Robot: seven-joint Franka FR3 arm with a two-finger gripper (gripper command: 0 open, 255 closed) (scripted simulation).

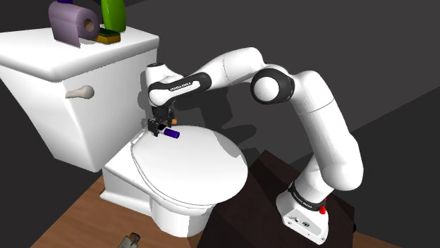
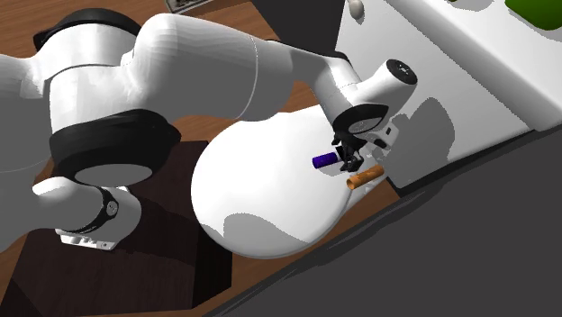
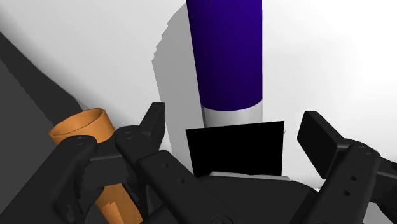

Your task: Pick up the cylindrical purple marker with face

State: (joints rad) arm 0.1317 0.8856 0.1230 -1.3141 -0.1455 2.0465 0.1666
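Observation:
A purple cylindrical marker (image 1: 172, 132) (image 2: 324, 160) lies on the white closed toilet lid (image 1: 201, 165), near the lid's back end by the tank. In the wrist view its purple body (image 3: 229, 57) ends in a grey band and a black end piece. My black gripper (image 1: 161, 129) (image 2: 349, 162) (image 3: 238, 127) is lowered over that end and is open. The fingers (image 3: 154, 121) stand on either side of the marker with a gap to each. No face on the marker can be made out.
An orange tube (image 2: 365, 177) (image 3: 83, 130) lies just beside the gripper, close to one finger. The white tank (image 1: 42, 113) rises behind, carrying a purple paper roll (image 1: 74, 22) and a green bottle (image 1: 113, 14). A flush handle (image 1: 81, 91) sticks out. The dark stand (image 1: 275, 183) sits by the bowl.

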